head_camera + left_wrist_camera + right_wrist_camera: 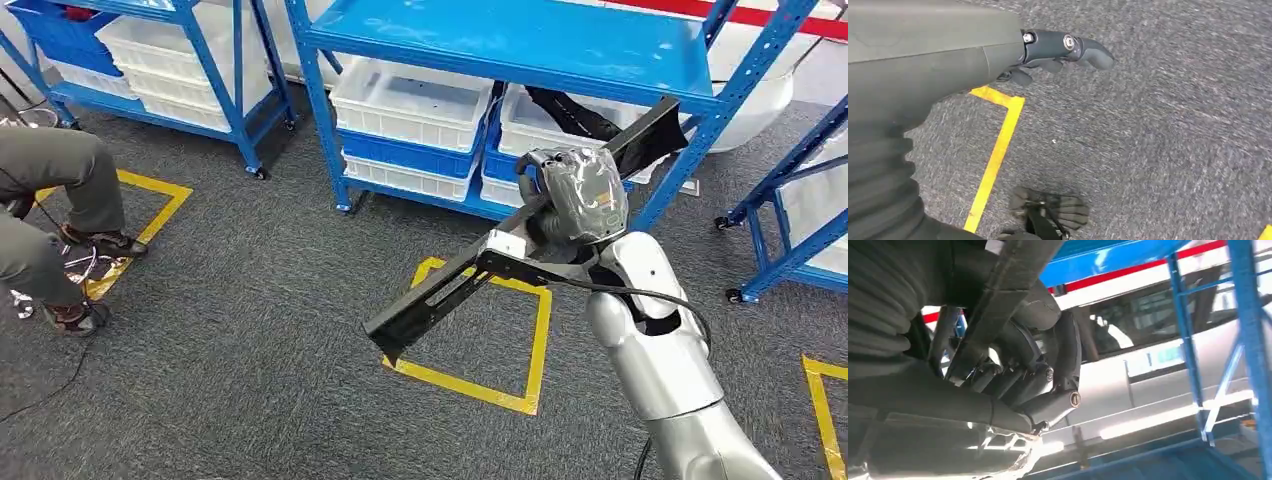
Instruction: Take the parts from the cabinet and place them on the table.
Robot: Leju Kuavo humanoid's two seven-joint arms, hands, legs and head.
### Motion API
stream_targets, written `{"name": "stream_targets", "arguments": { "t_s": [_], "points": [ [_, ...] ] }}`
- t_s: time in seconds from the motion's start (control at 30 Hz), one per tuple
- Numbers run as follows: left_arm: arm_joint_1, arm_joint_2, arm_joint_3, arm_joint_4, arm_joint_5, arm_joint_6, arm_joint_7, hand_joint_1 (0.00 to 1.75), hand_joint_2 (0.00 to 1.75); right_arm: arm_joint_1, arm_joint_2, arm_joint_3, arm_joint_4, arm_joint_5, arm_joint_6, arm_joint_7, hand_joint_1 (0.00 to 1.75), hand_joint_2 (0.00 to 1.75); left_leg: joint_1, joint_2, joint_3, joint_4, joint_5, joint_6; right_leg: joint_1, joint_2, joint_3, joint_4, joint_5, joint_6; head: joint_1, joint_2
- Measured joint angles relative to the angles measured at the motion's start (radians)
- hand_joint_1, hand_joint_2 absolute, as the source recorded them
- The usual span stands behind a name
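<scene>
A long black metal part (455, 285) slants through the air in front of the blue cabinet (520, 45), one end near the shelf post, the other low over the floor. My right hand (572, 200) grips it around the middle; in the right wrist view the fingers (1048, 375) curl round the part (1008, 285). More black parts (570, 112) lie in a white bin (545, 125) on the cabinet's lower shelf. My left hand (1058, 50) hangs over grey carpet, fingers loosely apart, holding nothing.
A second white bin (410, 105) sits left of the first, over blue trays. Another blue rack (150, 60) stands at the far left, a third (800, 220) at the right. A seated person's legs (50, 200) are at the left. Yellow tape squares (490, 340) mark the carpet.
</scene>
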Motion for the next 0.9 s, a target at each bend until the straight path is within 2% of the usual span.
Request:
{"name": "stream_targets", "arguments": {
  "t_s": [0.03,0.07,0.1,0.13,0.17,0.2,0.23,0.27,0.3,0.33,0.37,0.4,0.43,0.47,0.5,0.53,0.57,0.63,0.67,0.7,0.73,0.8,0.83,0.87,0.9],
  "points": [
    [0.001,0.0,0.0,0.0,-0.002,0.0,0.0,0.0,1.75,0.003,0.0,0.0,0.0,0.002,0.001,0.0,1.75,1.75,0.007,0.004,-0.004,0.016,0.003,-0.006,-0.001,-0.009,0.0,0.0,0.0,0.0,0.0,0.0],
    [0.001,0.0,0.0,0.0,-0.005,0.0,0.001,0.0,1.75,0.005,0.0,0.0,0.0,0.002,0.001,0.0,1.75,1.75,0.013,0.01,0.013,-0.012,0.023,-0.012,-0.003,-0.019,0.0,0.001,0.0,0.001,0.0,0.0],
    [0.001,0.002,0.0,0.0,-0.007,0.0,0.002,0.0,1.75,0.006,0.0,0.0,0.0,0.003,0.001,0.0,1.75,1.75,0.02,0.019,0.054,-0.083,0.059,-0.018,-0.005,-0.027,0.0,0.003,-0.001,0.001,0.001,0.0],
    [0.0,0.002,0.0,0.0,-0.008,0.0,0.003,0.0,1.75,0.005,0.0,0.0,0.0,0.003,0.001,0.0,1.75,1.75,0.024,0.036,0.11,-0.185,0.103,-0.023,-0.008,-0.037,0.001,0.006,-0.005,0.008,0.001,0.0],
    [0.0,0.002,0.0,0.0,-0.011,-0.001,0.004,0.0,1.75,0.004,0.0,0.0,0.0,0.003,0.001,0.0,1.75,1.75,0.025,0.065,0.15,-0.252,0.126,-0.025,-0.005,-0.041,0.001,0.011,-0.009,0.014,0.0,0.0],
    [-0.003,0.0,0.0,0.0,-0.015,-0.001,0.008,0.0,1.75,0.006,0.0,-0.001,-0.001,0.004,0.002,0.0,1.75,1.75,0.013,0.086,0.167,-0.289,0.114,-0.022,0.007,-0.048,-0.005,0.019,-0.015,0.024,-0.008,0.0],
    [-0.004,0.0,0.0,0.0,-0.016,-0.002,0.01,0.0,1.75,0.008,-0.003,-0.001,-0.001,0.007,0.006,0.0,1.75,1.75,0.015,0.07,0.16,-0.287,0.116,-0.005,0.01,-0.057,-0.004,0.015,-0.014,0.03,0.003,0.0],
    [-0.003,0.0,0.0,0.0,-0.017,-0.002,0.012,0.0,1.75,0.01,-0.003,0.0,-0.001,0.007,0.006,0.0,1.75,1.75,0.012,0.063,0.156,-0.287,0.117,0.0,0.012,-0.063,-0.003,0.013,-0.014,0.034,0.007,0.0],
    [-0.002,0.0,0.0,0.0,-0.018,-0.002,0.014,0.0,1.75,0.013,-0.003,0.001,-0.002,0.009,0.006,-0.002,1.75,1.75,0.006,0.052,0.153,-0.287,0.119,0.008,0.016,-0.074,0.0,0.011,-0.012,0.042,0.006,0.0],
    [-0.003,0.0,0.0,0.0,-0.018,-0.002,0.016,0.0,1.75,0.016,-0.003,0.003,-0.004,0.01,0.005,-0.002,1.75,1.75,0.004,0.04,0.154,-0.296,0.125,0.021,0.02,-0.082,0.0,0.011,-0.015,0.054,0.006,0.0],
    [-0.002,-0.002,0.0,0.0,-0.019,-0.002,0.016,0.0,1.75,0.019,-0.006,0.003,-0.005,0.011,0.005,-0.002,1.75,1.75,0.01,0.034,0.158,-0.303,0.132,0.032,0.01,-0.055,-0.012,0.025,-0.03,0.057,0.006,0.0],
    [-0.003,-0.003,0.0,0.0,-0.02,-0.002,0.016,0.0,1.75,0.022,-0.008,0.003,-0.006,0.011,0.005,-0.003,1.75,1.75,0.009,0.026,0.155,-0.303,0.135,0.041,0.009,-0.011,-0.028,0.069,-0.058,0.051,0.006,0.0],
    [-0.005,-0.002,0.0,0.0,-0.023,-0.002,0.016,0.0,1.75,0.024,-0.01,0.003,-0.006,0.01,0.005,-0.003,1.75,1.75,0.008,0.019,0.152,-0.303,0.136,0.047,0.006,0.013,-0.058,0.136,-0.09,0.046,0.01,0.0],
    [-0.006,-0.002,0.0,0.0,-0.023,-0.002,0.016,0.0,1.75,0.032,-0.014,0.003,-0.006,0.01,0.004,-0.003,1.75,1.75,0.008,0.007,0.15,-0.303,0.137,0.049,0.003,0.023,-0.102,0.227,-0.129,0.043,0.01,0.0],
    [-0.006,-0.002,0.0,0.0,-0.025,-0.002,0.016,0.0,1.75,0.039,-0.018,0.003,-0.006,0.011,0.005,-0.003,1.75,1.75,0.008,-0.007,0.147,-0.303,0.139,0.051,0.005,0.029,-0.141,0.309,-0.154,0.046,0.011,0.0],
    [-0.006,-0.002,0.0,0.0,-0.026,-0.002,0.017,0.0,1.75,0.046,-0.02,0.003,-0.006,0.011,0.005,-0.003,1.75,1.75,0.007,-0.02,0.146,-0.303,0.14,0.051,0.006,0.031,-0.156,0.34,-0.156,0.053,0.011,0.0],
    [-0.004,-0.003,0.0,0.0,-0.027,-0.002,0.017,0.0,1.75,0.051,-0.021,0.003,-0.006,0.012,0.003,-0.003,1.75,1.75,0.007,-0.031,0.146,-0.303,0.141,0.05,0.005,0.031,-0.145,0.318,-0.141,0.06,0.01,0.0],
    [-0.004,-0.003,0.0,0.0,-0.028,-0.003,0.015,0.0,1.75,0.061,-0.022,0.003,-0.009,0.02,-0.002,-0.003,1.75,1.75,0.01,-0.056,0.146,-0.302,0.145,0.044,-0.002,0.038,-0.061,0.149,-0.067,0.08,0.011,0.0],
    [-0.004,-0.004,0.0,0.0,-0.029,-0.003,0.014,0.0,1.75,0.068,-0.023,0.003,-0.014,0.023,-0.003,-0.003,1.75,1.75,0.011,-0.067,0.145,-0.301,0.147,0.04,-0.011,0.064,-0.016,0.059,-0.034,0.088,0.013,0.0],
    [-0.004,-0.003,0.0,0.0,-0.03,-0.003,0.013,0.0,1.75,0.077,-0.024,0.003,-0.017,0.027,-0.006,-0.003,1.75,1.75,0.006,-0.078,0.142,-0.299,0.15,0.033,-0.013,0.1,-0.005,0.027,-0.038,0.082,0.014,0.0],
    [-0.004,-0.003,0.0,0.0,-0.031,-0.003,0.012,0.0,1.75,0.088,-0.025,0.005,-0.023,0.031,-0.008,-0.003,1.75,1.75,0.005,-0.084,0.136,-0.299,0.153,0.028,-0.007,0.082,-0.007,0.022,-0.03,0.067,0.014,0.0],
    [0.0,-0.003,0.0,0.0,-0.032,-0.003,0.012,0.0,1.75,0.104,-0.022,0.008,-0.031,0.035,-0.009,-0.003,1.75,1.75,0.007,-0.098,0.13,-0.306,0.163,0.015,0.001,0.071,-0.006,0.029,-0.025,0.055,0.014,0.0],
    [0.002,-0.002,0.0,0.0,-0.032,-0.003,0.012,0.0,1.75,0.107,-0.023,0.008,-0.032,0.036,-0.01,-0.003,1.75,1.75,0.008,-0.107,0.127,-0.306,0.167,0.009,-0.003,0.061,-0.006,0.026,-0.02,0.048,0.013,0.0],
    [0.002,0.0,0.0,0.0,-0.032,-0.003,0.013,0.0,1.75,0.107,-0.021,0.008,-0.035,0.037,-0.01,-0.003,1.75,1.75,0.01,-0.081,0.121,-0.295,0.155,0.008,-0.014,0.05,-0.006,0.023,-0.015,0.04,0.013,0.0],
    [0.002,-0.002,0.0,0.0,-0.033,-0.003,0.013,0.0,1.75,0.11,-0.018,0.008,-0.039,0.037,-0.01,-0.003,1.75,1.75,0.004,-0.038,0.106,-0.262,0.125,0.006,-0.012,0.045,-0.007,0.022,-0.013,0.026,0.008,0.0]
  ]
}}
